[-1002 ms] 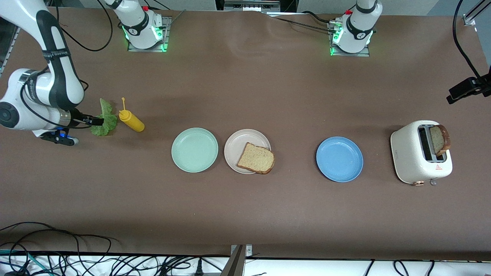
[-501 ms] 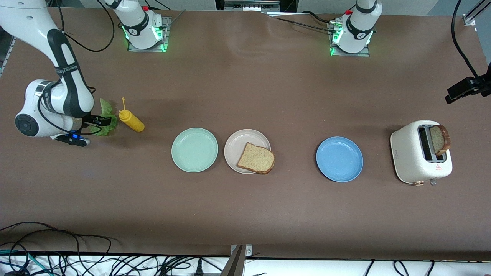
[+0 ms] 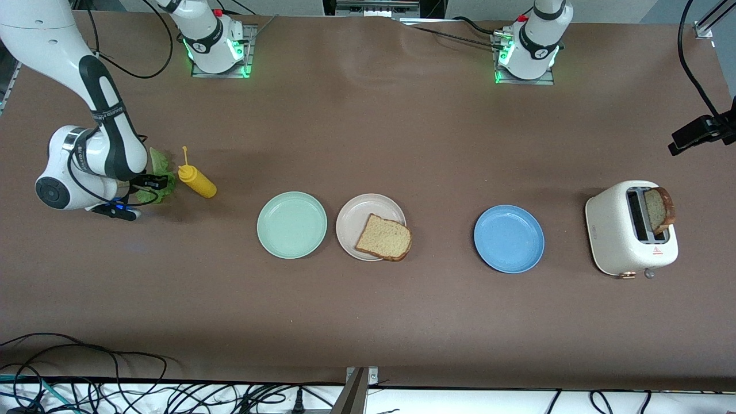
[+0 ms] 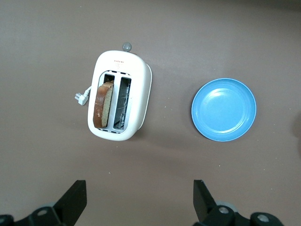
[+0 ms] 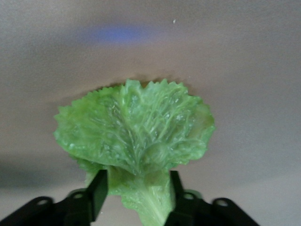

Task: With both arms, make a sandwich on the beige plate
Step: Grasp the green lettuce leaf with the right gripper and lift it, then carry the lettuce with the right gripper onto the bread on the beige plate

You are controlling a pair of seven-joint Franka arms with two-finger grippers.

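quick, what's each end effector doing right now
Left end effector: open, empty, high over the table near the toaster.
Right end effector: fingers on both sides of the lettuce stem; firm grip cannot be told.

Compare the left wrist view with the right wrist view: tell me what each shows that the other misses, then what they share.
Only the left wrist view shows the white toaster with a bread slice standing in one slot, the blue plate beside it, and the left gripper open above them. Only the right wrist view shows the lettuce leaf, its stem between the fingers of the right gripper. Both show the brown table.
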